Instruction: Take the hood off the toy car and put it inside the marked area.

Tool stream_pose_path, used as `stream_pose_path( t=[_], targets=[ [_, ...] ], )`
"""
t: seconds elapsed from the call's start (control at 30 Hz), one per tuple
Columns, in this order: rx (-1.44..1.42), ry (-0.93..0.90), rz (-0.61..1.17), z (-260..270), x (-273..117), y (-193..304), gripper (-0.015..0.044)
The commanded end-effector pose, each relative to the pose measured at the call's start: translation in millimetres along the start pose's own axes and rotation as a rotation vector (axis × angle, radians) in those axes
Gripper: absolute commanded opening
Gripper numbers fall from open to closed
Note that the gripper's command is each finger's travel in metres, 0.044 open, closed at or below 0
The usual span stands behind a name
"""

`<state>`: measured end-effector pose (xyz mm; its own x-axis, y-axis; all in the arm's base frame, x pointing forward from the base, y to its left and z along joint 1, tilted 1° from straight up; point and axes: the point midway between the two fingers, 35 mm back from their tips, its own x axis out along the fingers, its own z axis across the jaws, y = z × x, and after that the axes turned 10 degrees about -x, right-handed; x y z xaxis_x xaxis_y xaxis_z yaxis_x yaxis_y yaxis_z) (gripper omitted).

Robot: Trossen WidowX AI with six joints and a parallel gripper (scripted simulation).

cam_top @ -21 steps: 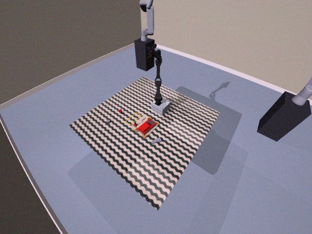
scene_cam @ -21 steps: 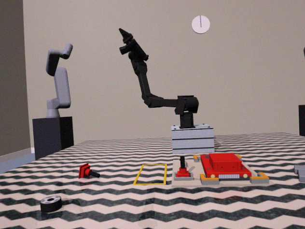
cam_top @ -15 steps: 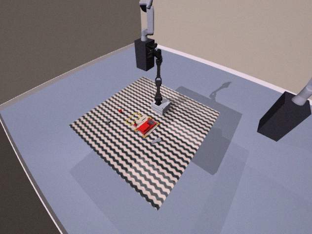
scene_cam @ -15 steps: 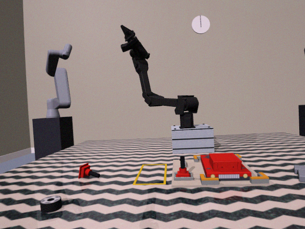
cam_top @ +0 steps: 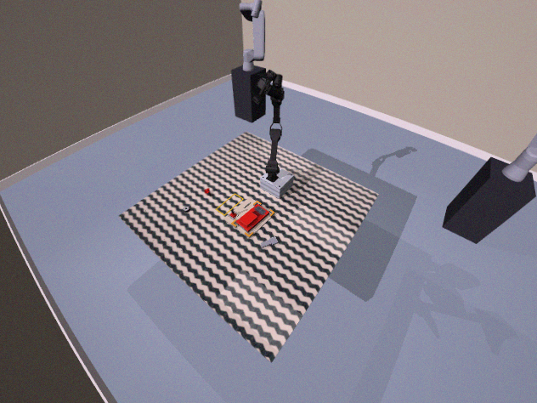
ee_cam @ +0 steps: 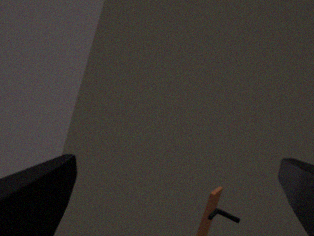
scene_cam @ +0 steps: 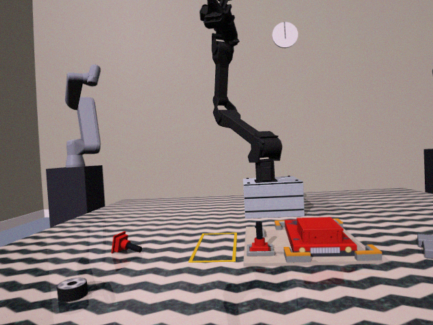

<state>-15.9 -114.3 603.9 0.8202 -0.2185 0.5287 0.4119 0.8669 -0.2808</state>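
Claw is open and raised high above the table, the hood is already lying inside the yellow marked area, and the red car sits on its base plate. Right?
Not quite: the yellow marked area holds no hood in the exterior view, and the red car on its base plate looks whole. The claw is open and high, as the wrist view shows.

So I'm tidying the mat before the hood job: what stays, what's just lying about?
Needed:
toy car
yellow marked area
gripper, open, raised high

Lying about:
red peg piece
black ring
grey piece
upright red-based post
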Motion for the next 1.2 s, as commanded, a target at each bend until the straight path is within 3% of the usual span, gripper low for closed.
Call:
stream_pose_path(
  t=[0.0, 0.37, 0.6, 0.9, 1.17],
  targets=[
    [-0.125, 0.046, 0.082, -4, 26, 43, 0.044],
    [-0.493, 0.192, 0.336, -50, 96, 171, 0.044],
    [-0.691, 0.298, 0.54, -109, 128, 251, 0.044],
    [-0.809, 0.422, 0.856, -199, 135, 348, 0.044],
    [-0.943, 0.559, 1.179, -297, 111, 412, 0.044]
  ],
)
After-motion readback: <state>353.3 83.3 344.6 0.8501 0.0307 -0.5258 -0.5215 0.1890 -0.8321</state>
